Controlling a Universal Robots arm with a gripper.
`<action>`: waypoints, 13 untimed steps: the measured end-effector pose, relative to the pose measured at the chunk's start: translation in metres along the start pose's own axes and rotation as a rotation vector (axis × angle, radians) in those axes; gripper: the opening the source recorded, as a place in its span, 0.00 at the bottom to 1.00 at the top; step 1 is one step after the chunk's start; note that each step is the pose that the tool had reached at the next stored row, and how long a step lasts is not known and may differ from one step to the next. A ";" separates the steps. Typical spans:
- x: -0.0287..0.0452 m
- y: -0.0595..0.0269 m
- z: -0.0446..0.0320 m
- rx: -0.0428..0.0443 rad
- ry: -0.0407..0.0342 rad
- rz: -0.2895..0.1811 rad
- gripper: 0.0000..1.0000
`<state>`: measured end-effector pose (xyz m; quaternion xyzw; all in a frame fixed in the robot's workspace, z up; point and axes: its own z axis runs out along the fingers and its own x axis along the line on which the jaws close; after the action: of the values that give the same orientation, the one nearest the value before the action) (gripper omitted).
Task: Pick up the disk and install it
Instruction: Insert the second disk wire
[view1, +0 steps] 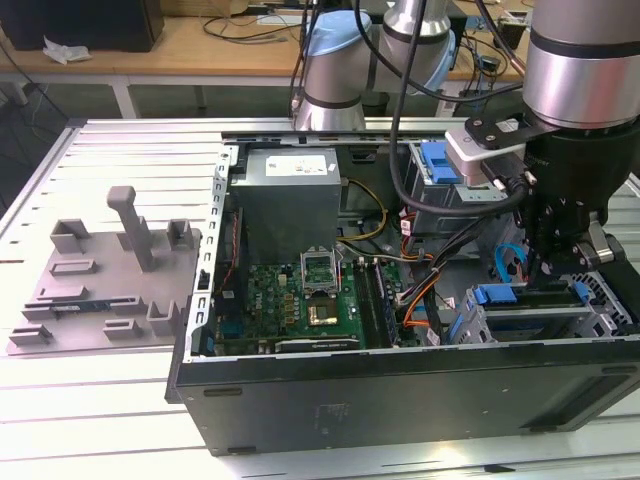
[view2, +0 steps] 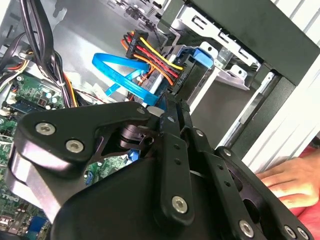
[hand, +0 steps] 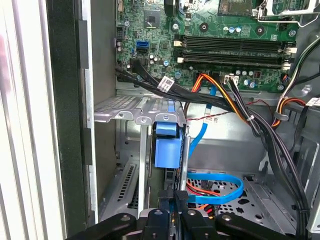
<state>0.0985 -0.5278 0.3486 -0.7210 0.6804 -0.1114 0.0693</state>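
The black multi-link gripper (view1: 556, 262) is hanging down inside the open black desktop PC case (view1: 400, 400), at the silver metal drive cage (view1: 540, 322) on the exterior view's right. In both wrist views the fingers (hand: 172, 200) are sitting pressed together w/ no gap visible, tips against the rear edge of a thin vertical piece in the cage slot; whether they're pinching it or just pushing on it, can't tell. That piece looks to be the flat silver hard drive in its blue plastic carrier (hand: 167, 145), already mostly inside the cage, blue rail end showing in the first wrist view. So judging the step as seating the disk. To do it well: be keeping the push straight along the slot, no sideways lean, and be watching the blue flat SATA cable (hand: 220, 187) and the red/orange/yellow power wires (view2: 152, 55) nr the tips so nothing is getting trapped. A person's hand (view2: 290, 180) is resting outside the case wall, well apart from the cage.
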 end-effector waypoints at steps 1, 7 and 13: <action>0.0000 0.0000 0.0000 0.0009 0.0000 0.000 0.16; -0.0001 0.0002 0.0005 0.0310 0.0000 0.002 0.16; -0.0006 0.0058 0.0032 0.0579 0.0017 0.004 0.16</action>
<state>0.0936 -0.5278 0.3440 -0.7174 0.6782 -0.1315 0.0898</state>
